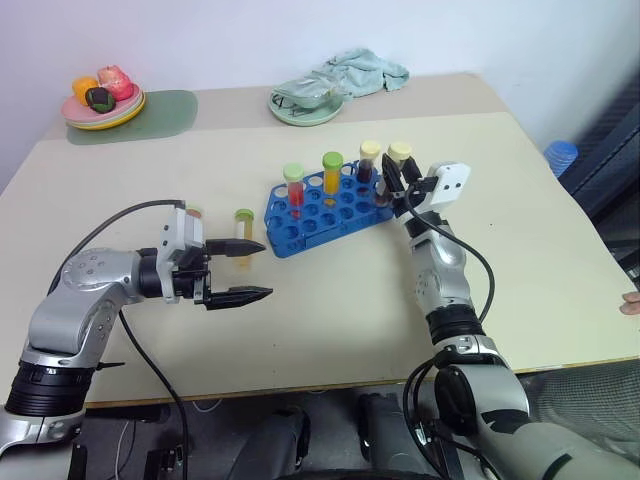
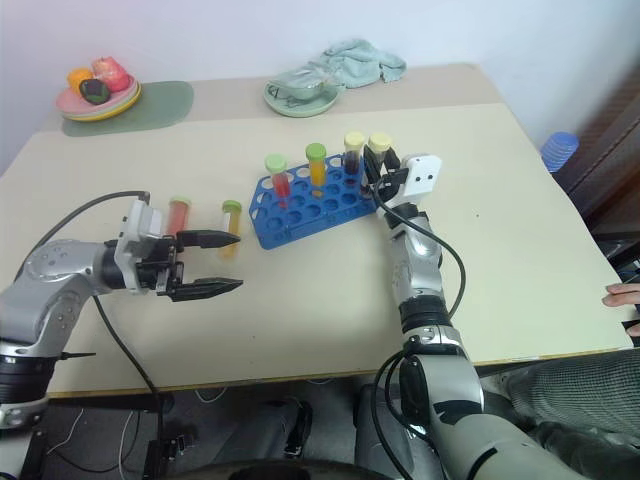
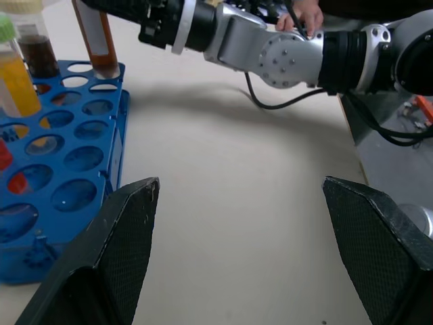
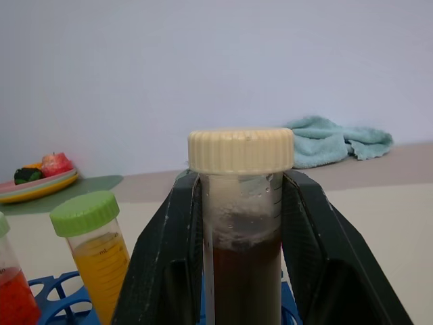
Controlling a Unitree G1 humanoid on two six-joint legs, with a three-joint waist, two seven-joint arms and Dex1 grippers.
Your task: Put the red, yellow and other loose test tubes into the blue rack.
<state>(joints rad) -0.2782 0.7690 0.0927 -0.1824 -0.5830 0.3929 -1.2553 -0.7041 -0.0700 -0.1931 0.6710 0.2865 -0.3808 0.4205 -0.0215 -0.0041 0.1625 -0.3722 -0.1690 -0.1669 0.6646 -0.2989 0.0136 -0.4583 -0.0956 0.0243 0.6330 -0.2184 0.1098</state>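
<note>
brown tube point(image 4: 240, 223) | clamped between right fingers point(image 4: 169, 264), over blue rack point(image 1: 320, 210) | left fingers point(image 1: 240, 247) spread, empty

Test tubes, total count: six.

- Four stand upright in the blue rack point(image 1: 325, 208): one red-liquid tube with green cap point(image 1: 294, 190), one yellow-orange tube with green cap point(image 1: 331, 172), one dark-liquid tube with pale yellow cap point(image 1: 369, 161), and one brown-liquid tube with pale yellow cap point(image 1: 400, 160).
- Two lie on the table point(image 1: 320, 290) left of the rack: one yellow-liquid tube with green cap point(image 1: 243, 232) and one reddish tube point(image 2: 179, 216).

Blue racks: one.

Robot grippers: two.

Plate stacks at the far edge: one with toy food point(image 1: 104, 106). Pale green plates: one point(image 1: 306, 106), bearing one teal cloth point(image 1: 350, 75).
</note>
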